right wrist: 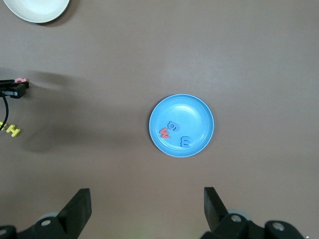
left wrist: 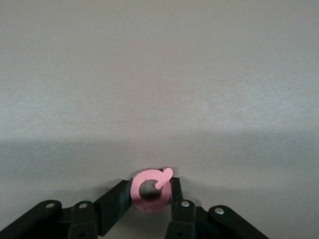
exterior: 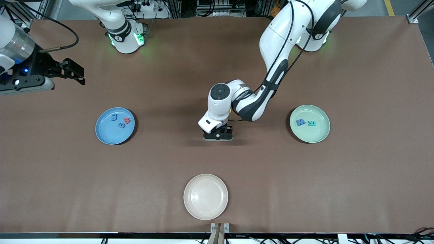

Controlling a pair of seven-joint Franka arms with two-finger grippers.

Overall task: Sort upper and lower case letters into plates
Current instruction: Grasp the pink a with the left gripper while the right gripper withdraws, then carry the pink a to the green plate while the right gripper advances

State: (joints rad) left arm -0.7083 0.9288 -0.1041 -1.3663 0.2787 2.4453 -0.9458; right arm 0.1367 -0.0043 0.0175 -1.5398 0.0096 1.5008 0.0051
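L gripper (exterior: 218, 135) is sitting low at the table (exterior: 217, 162) centre, between the blue plate (exterior: 115, 125) and the mint green plate (exterior: 310, 123), fingers (left wrist: 175, 191) pinching narrow on a pink/red ring-shaped letter with a short tail (left wrist: 151, 190), maybe a Q or a; can't tell which. In the left wrist view that letter is clamped between the 2 black pads over bare tabletop. Printed text on the L arm's wrist link is too small to read.

Yellow letter H (right wrist: 10, 130) is lying on the table just beside the L gripper, seen only in the right wrist view.

Blue plate, toward the R arm's end, is holding 3 letters: a blue E or 3 shape (exterior: 114, 117), a blue o (exterior: 121, 125) and a red piece that could be M or W (exterior: 126, 120).

Mint green plate, toward the L arm's end, is holding 2: a blue M (exterior: 300, 122) and a teal piece (exterior: 312, 123), reading unclear.

Cream-beige plate (exterior: 205, 196) is lying nearer the front camera than the L gripper.

R gripper (exterior: 73, 72) is waiting up over the table edge at the R arm's end, jaws spread wide, gripping nothing.
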